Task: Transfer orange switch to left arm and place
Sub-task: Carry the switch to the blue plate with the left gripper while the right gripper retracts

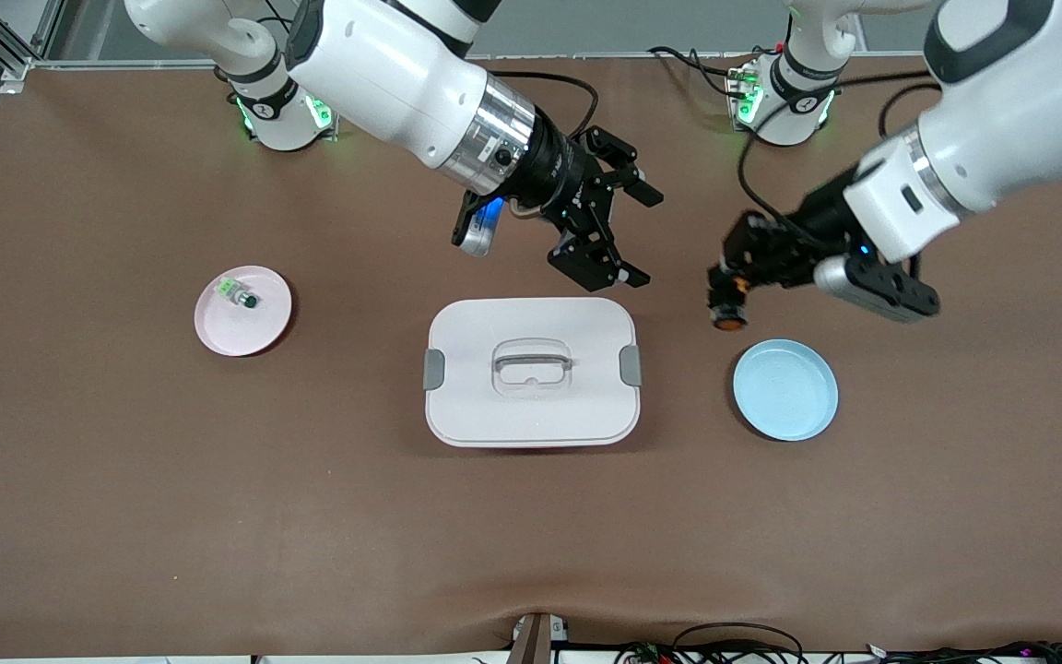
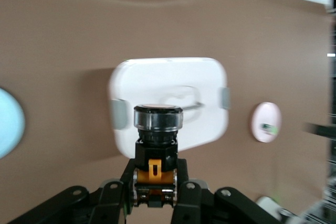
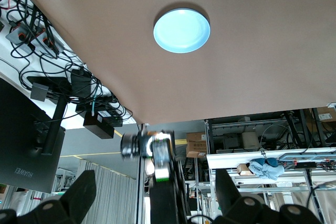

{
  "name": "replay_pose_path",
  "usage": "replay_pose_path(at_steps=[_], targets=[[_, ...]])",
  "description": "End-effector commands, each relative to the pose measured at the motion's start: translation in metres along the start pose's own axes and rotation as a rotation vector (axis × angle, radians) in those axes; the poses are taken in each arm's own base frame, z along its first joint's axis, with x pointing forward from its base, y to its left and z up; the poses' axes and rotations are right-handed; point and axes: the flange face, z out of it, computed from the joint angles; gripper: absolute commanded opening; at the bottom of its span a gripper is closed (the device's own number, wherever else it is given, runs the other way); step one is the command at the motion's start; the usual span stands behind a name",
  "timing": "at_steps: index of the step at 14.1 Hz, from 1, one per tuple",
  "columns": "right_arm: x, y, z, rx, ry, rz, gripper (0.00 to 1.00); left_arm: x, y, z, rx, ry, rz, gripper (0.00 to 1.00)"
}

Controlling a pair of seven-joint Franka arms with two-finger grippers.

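Left gripper (image 1: pixel 727 297) clenched on switch (image 1: pixel 727 318), seemingly airborne beside box (image 1: pixel 531 371); right gripper (image 1: pixel 607 231) released, above box's edge.

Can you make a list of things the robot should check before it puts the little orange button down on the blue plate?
1. Left tool shut on the orange switch: ok, the left wrist view shows it clamped.
2. Right tool let go: ok, its jaws stand open, nothing between them, up over the table beside the box.
3. Switch clear of the white box: ok, it hangs over bare table between the box and the light blue plate.
4. Blue plate free: ok, nothing lies on it.
5. Switch over the plate: not ok, not yet over it.
6. Green switch left alone: ok, it lies on the pink plate.
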Motion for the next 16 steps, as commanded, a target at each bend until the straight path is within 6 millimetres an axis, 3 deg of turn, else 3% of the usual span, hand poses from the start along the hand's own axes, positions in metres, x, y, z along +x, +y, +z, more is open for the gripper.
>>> replay_pose_path(at_steps=[1,6,10,13,16], targets=[[-0.001,-0.007,-0.013,-0.005,0.009,-0.088,1.00,0.013,-0.029,0.019,0.109,-0.019,0.011,0.00],[0.030,-0.035,-0.040,-0.142,0.124,-0.548,1.00,0.039,-0.119,0.062,0.284,-0.117,0.183,0.00],[0.082,-0.075,-0.079,-0.319,0.190,-0.825,1.00,0.050,-0.199,0.090,0.342,-0.238,0.399,0.00],[0.115,-0.090,-0.102,-0.456,0.314,-1.093,1.00,0.058,-0.240,0.118,0.366,-0.302,0.553,0.00],[0.154,-0.117,-0.136,-0.578,0.395,-1.265,1.00,0.068,-0.267,0.155,0.387,-0.323,0.713,0.00]])
